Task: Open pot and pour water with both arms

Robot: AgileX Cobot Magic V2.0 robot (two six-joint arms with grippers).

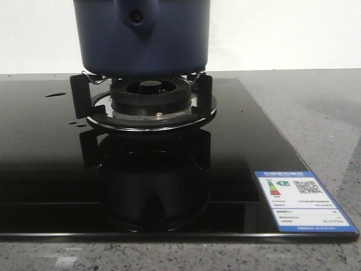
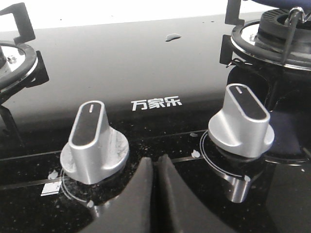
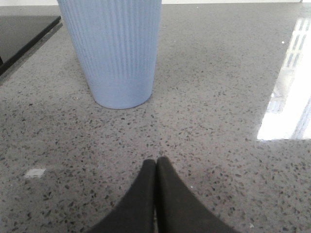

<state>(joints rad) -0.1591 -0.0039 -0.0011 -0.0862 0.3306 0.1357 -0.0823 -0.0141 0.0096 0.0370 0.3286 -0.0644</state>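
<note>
The dark navy-blue pot [image 1: 141,36] stands on the gas burner [image 1: 149,101] at the top of the front view; its lid is out of view above the frame. Neither gripper shows in the front view. My left gripper [image 2: 154,162] is shut with nothing in it, low over the black glass hob between two silver knobs, one [image 2: 92,143] on one side and one [image 2: 240,121] on the other. A slice of the pot's burner [image 2: 272,34] shows in the left wrist view. My right gripper [image 3: 156,162] is shut and empty over the grey stone counter.
A pale blue ribbed cup [image 3: 114,51] stands on the speckled counter [image 3: 218,121] ahead of the right gripper. A second burner [image 2: 14,58] sits at the hob's other side. An energy label [image 1: 302,203] is stuck on the hob's front right corner. Water drops [image 1: 55,94] lie on the glass.
</note>
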